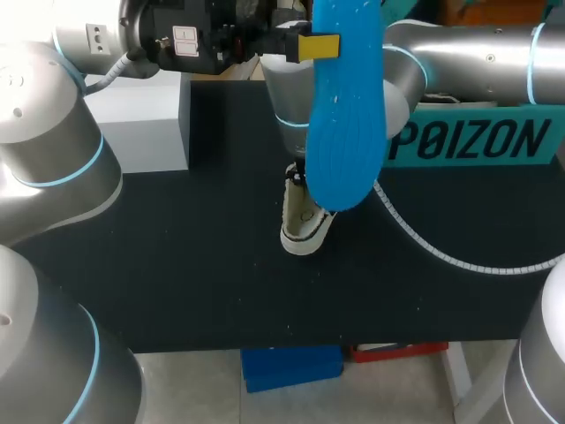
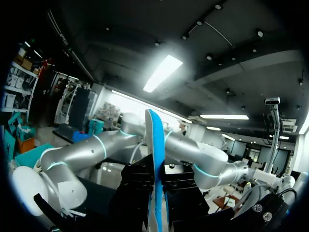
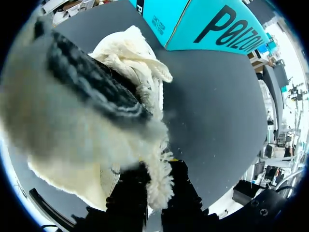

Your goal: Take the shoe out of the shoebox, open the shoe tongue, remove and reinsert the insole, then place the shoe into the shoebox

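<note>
Above the middle of the desk [image 1: 177,265], the left pincer [image 1: 305,46] is clamped on one end of the blue insole [image 1: 346,115], holding it up over the shoe [image 1: 305,221]. Below it, the right pincer [image 3: 155,193] is closed on the cream shoe's fuzzy edge. The shoe rests mid-desk, heel toward the near edge. The teal shoebox [image 1: 477,141] stands along the far right edge.
</note>
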{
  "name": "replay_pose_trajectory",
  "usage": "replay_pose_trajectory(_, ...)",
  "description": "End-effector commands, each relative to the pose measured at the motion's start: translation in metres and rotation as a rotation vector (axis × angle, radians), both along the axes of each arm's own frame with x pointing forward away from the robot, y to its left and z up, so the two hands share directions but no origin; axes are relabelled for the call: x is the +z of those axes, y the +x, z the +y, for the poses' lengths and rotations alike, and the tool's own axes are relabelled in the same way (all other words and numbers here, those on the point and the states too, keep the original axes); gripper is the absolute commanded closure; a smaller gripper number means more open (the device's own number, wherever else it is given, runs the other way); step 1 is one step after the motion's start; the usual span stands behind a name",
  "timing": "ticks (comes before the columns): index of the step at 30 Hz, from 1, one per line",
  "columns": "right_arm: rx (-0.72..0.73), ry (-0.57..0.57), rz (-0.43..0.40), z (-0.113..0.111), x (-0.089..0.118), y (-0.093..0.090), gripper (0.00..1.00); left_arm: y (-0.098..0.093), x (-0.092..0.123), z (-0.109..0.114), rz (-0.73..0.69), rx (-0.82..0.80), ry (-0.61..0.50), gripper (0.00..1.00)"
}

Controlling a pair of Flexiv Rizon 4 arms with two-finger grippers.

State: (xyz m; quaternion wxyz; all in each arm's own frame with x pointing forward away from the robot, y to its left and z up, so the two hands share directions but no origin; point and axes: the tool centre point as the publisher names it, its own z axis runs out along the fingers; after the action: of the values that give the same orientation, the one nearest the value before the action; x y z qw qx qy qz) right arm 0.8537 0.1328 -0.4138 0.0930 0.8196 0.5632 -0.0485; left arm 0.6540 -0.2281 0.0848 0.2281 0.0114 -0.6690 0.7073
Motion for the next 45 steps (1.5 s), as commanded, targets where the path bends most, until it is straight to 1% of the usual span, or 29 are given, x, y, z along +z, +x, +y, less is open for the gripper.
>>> replay_pose_trajectory(1, 0.008, 0.009, -0.010, -0.007, -0.002, -0.006, 1.00, -0.001, 0.000, -0.001, 0.000, 0.003, 0.000, 1.00)
replay_pose_trajectory(11, 0.051, 0.002, -0.018, -0.017, -0.005, -0.006, 1.00, -0.001, 0.000, -0.001, 0.000, 0.003, 0.000, 1.00)
replay_pose_trajectory(13, 0.064, 0.017, -0.024, -0.018, -0.006, -0.006, 1.00, -0.001, 0.000, -0.001, 0.000, 0.003, 0.000, 1.00)
replay_pose_trajectory(15, 0.082, 0.060, -0.024, -0.018, -0.006, -0.006, 1.00, -0.001, 0.000, -0.001, 0.000, 0.003, 0.000, 1.00)
replay_pose_trajectory(16, 0.085, 0.060, -0.029, -0.019, -0.005, -0.006, 0.62, -0.001, 0.000, -0.001, 0.000, 0.003, 0.000, 1.00)
replay_pose_trajectory(17, 0.093, 0.062, -0.026, -0.020, -0.004, -0.006, 0.33, -0.001, 0.000, -0.001, 0.000, 0.003, 0.000, 1.00)
replay_pose_trajectory(18, 0.090, 0.087, -0.032, -0.020, -0.001, -0.007, 0.00, -0.001, 0.000, -0.001, 0.000, 0.003, 0.000, 1.00)
replay_pose_trajectory(20, 0.088, 0.132, -0.043, -0.020, 0.008, -0.008, 0.00, -0.001, 0.000, -0.001, 0.000, 0.003, 0.000, 1.00)
replay_pose_trajectory(22, 0.097, 0.195, -0.056, -0.019, 0.022, -0.010, 0.00, -0.001, 0.000, -0.001, 0.000, 0.003, 0.000, 1.00)
replay_pose_trajectory(24, 0.114, 0.285, -0.083, -0.018, 0.040, -0.012, 0.00, -0.001, 0.000, -0.001, 0.000, 0.003, 0.000, 1.00)
replay_pose_trajectory(25, 0.132, 0.313, -0.100, -0.018, 0.050, -0.013, 0.00, -0.001, 0.000, -0.001, 0.000, 0.003, 0.000, 1.00)
replay_pose_trajectory(26, 0.149, 0.375, -0.127, -0.018, 0.063, -0.014, 0.00, -0.001, 0.000, -0.001, 0.000, 0.003, 0.000, 1.00)
replay_pose_trajectory(29, 0.199, 0.495, -0.181, -0.018, 0.089, -0.018, 0.00, -0.001, 0.000, -0.001, 0.000, 0.003, 0.000, 1.00)
replay_pose_trajectory(30, 0.226, 0.576, -0.206, -0.018, 0.100, -0.021, 0.00, -0.001, 0.000, -0.001, 0.000, 0.003, 0.000, 1.00)
replay_pose_trajectory(31, 0.243, 0.608, -0.215, -0.018, 0.105, -0.022, 0.00, -0.001, 0.000, -0.001, 0.000, 0.003, 0.000, 1.00)
replay_pose_trajectory(32, 0.275, 0.663, -0.237, -0.017, 0.114, -0.025, 0.00, -0.001, 0.000, -0.001, 0.000, 0.003, 0.000, 1.00)
replay_pose_trajectory(35, 0.335, 0.826, -0.282, -0.018, 0.130, -0.031, 0.00, -0.001, 0.000, -0.001, 0.000, 0.003, 0.000, 1.00)
replay_pose_trajectory(36, 0.372, 0.983, -0.313, -0.018, 0.137, -0.035, 0.00, -0.001, 0.000, -0.001, 0.000, 0.003, 0.000, 1.00)
replay_pose_trajectory(37, 0.404, 1.028, -0.315, -0.018, 0.140, -0.037, 0.00, -0.001, 0.000, -0.001, 0.000, 0.003, 0.000, 1.00)
replay_pose_trajectory(45, 0.404, 1.028, -0.315, -0.018, 0.140, -0.037, 0.00, -0.001, 0.000, -0.001, 0.000, 0.003, 0.000, 1.00)
